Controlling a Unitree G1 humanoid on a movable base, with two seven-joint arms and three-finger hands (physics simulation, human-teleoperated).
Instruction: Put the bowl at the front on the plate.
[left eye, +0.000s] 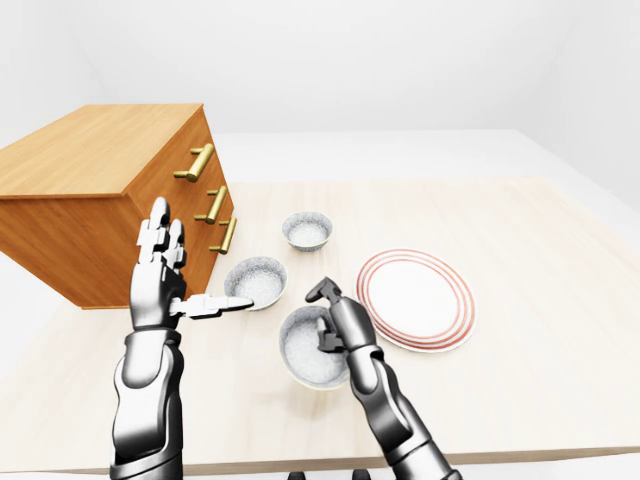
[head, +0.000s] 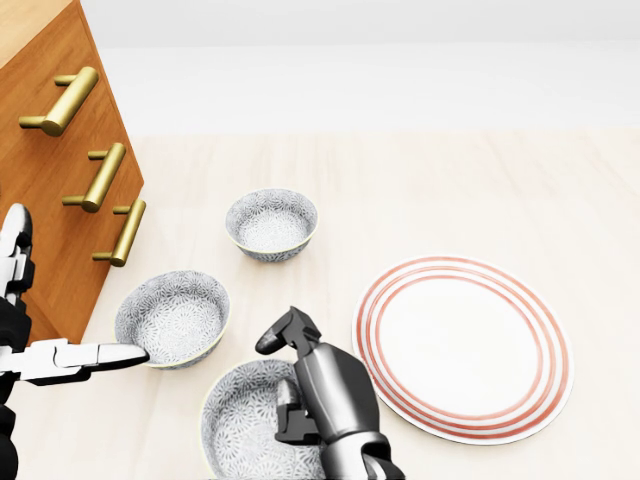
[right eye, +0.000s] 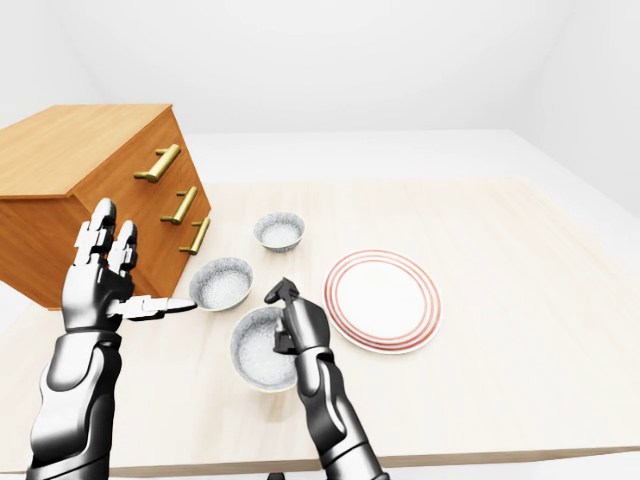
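At the far left of the left-eye view, a wooden drawer chest (left eye: 95, 195) with three brass handles (left eye: 210, 204) sits on the pale table (left eye: 540, 330); its drawer face is tilted. Just right of it, the left hand (left eye: 160, 275) is raised and open; its fingers point upward and its thumb (left eye: 215, 305) extends sideways toward the middle bowl (left eye: 256, 281), with the tip just beside that bowl's rim; contact cannot be confirmed.

Three bowls stand in a loose diagonal line; all are grey with a fine speckled pattern and a pale rim. The small bowl (left eye: 307, 230) is highest in the view. The nearest bowl (head: 245, 425), lowest in the head view, is the largest in view, upright and held above the table by the right hand. The right hand (head: 305, 385) is at this bowl's right rim; its fingers curl over the edge, with one finger inside the bowl.

To the right, the white plate (head: 462, 345) with red concentric rings lies flat, just beside the nearest bowl, apart from it.
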